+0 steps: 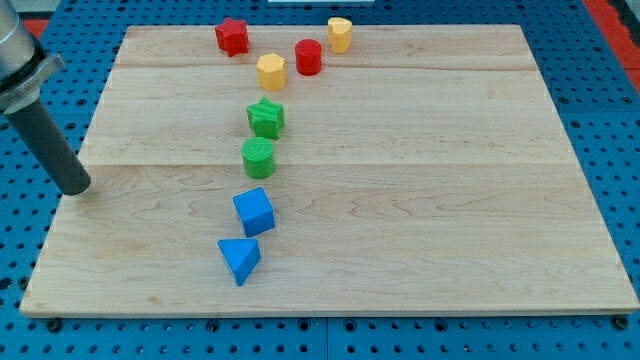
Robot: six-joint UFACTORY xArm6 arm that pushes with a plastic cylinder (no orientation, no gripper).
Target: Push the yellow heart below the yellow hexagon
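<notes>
The yellow heart (340,34) sits near the view's top, right of centre. The yellow hexagon (271,71) lies lower and to its left, with a red cylinder (308,57) between them. My tip (75,188) is at the board's left edge, far to the left and below both yellow blocks, touching no block.
A red star (232,36) sits at the top, left of the hexagon. Below the hexagon run a green star (266,118), a green cylinder (258,157), a blue cube (254,211) and a blue triangle (239,259). The wooden board (450,200) lies on a blue pegboard.
</notes>
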